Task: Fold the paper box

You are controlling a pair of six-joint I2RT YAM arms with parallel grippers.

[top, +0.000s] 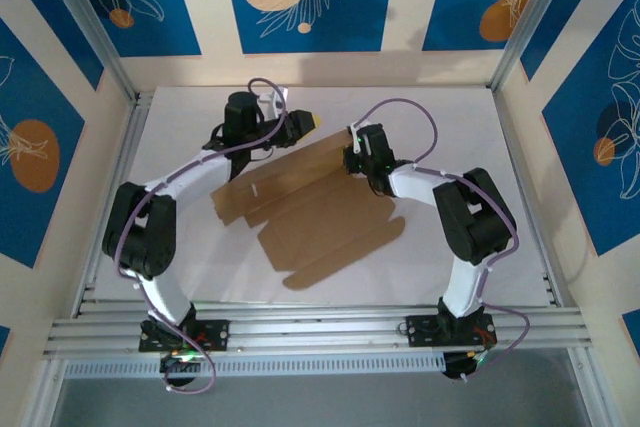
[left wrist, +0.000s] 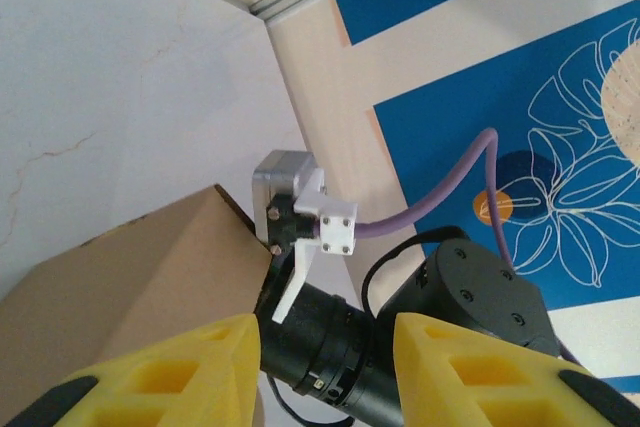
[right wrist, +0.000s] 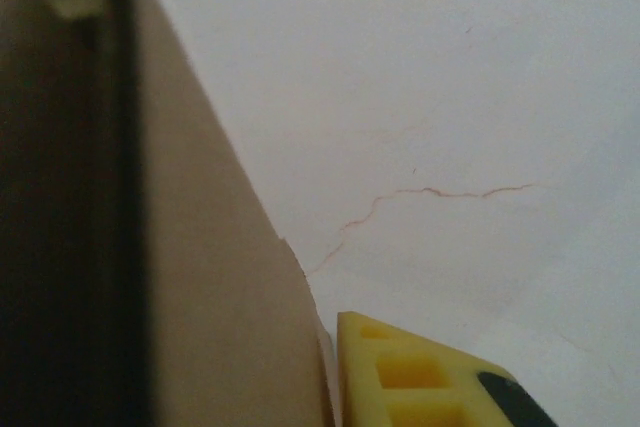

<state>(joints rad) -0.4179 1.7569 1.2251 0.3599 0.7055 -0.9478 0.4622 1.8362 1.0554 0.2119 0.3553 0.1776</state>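
Left pincer (top: 310, 122) hangs open, empty, far side; right pincer (top: 352, 159) clamps the paper box (top: 320, 217) – its far right edge

I am finding no text, label, brand, number or sign to read anywhere. The paper box (top: 320, 227) is showing me only plain brown, unprinted faces. The blue wall panels (top: 350, 17) are showing only drawn white leaves and pale circles, with no letters.
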